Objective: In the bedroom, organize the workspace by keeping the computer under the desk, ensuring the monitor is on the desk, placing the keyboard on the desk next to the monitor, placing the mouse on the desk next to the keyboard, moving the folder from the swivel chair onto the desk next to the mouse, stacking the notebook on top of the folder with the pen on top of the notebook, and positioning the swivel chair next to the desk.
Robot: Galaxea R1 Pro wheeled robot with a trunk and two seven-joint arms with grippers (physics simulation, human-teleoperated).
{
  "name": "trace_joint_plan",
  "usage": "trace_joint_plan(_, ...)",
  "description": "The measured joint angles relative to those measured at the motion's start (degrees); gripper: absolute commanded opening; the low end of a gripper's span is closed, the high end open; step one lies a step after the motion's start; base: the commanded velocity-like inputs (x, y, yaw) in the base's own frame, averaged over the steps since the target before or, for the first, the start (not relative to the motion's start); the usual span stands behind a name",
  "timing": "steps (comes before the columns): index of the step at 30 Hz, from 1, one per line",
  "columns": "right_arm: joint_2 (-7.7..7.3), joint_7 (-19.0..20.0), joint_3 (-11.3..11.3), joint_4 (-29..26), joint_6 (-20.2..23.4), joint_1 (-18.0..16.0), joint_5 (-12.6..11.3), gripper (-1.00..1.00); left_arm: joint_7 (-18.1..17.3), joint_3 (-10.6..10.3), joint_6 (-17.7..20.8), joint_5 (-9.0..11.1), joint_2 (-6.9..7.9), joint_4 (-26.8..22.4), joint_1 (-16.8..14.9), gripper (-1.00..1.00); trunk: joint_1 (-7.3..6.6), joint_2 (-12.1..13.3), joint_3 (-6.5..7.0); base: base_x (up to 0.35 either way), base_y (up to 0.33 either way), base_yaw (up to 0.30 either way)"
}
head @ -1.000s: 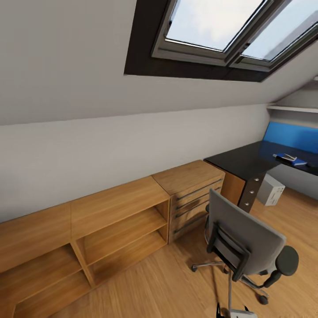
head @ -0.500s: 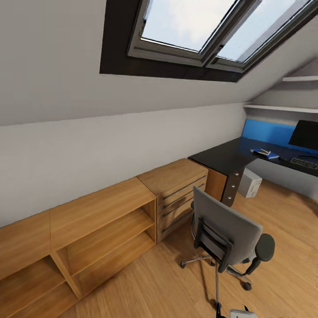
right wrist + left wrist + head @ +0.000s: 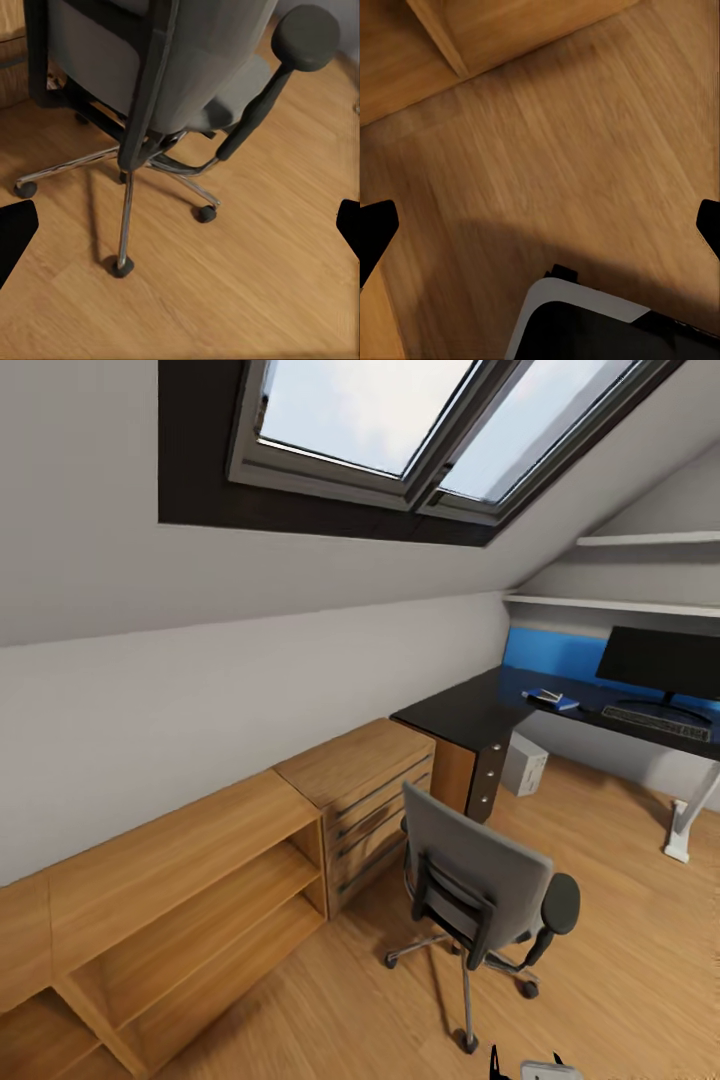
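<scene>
The grey swivel chair [image 3: 478, 880] stands on the wood floor with its back to me, a little short of the black desk [image 3: 460, 712]. The monitor [image 3: 664, 660] and keyboard [image 3: 655, 722] sit on the desk at the right. The blue folder [image 3: 560, 703] lies left of them with the pale notebook [image 3: 545, 696] on it. Pen and mouse are too small to make out. The grey computer [image 3: 525, 763] stands under the desk. My left gripper [image 3: 541, 225] hangs open over bare floor. My right gripper [image 3: 181, 225] is open above the floor beside the swivel chair's [image 3: 172, 75] chrome base.
A low light-wood cabinet [image 3: 170, 880] with open shelves and a drawer block [image 3: 365, 790] runs along the left wall up to the desk's knobbed drawer unit [image 3: 487, 775]. A white desk leg [image 3: 688, 822] stands at the right. The ceiling slopes low under a skylight [image 3: 400, 420].
The whole picture has slid left, so the camera has turned right. Monitor, keyboard and the white desk leg have come into view. The chair and desk things have not moved.
</scene>
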Motion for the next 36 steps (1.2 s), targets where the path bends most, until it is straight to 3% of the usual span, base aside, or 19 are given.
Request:
trace_joint_plan(12,0.00,0.0,0.0,0.0,0.0,0.0,0.0,1.00,0.0,0.0,0.0,0.0,0.00,0.0,0.0,1.00,0.01,0.0,0.00,0.242,0.078,-0.254)
trace_joint_plan(36,0.00,0.0,0.0,0.0,0.0,0.0,0.0,1.00,0.0,0.1,0.1,0.0,0.07,0.0,0.0,1.00,0.03,0.0,0.00,0.011,0.003,-0.254)
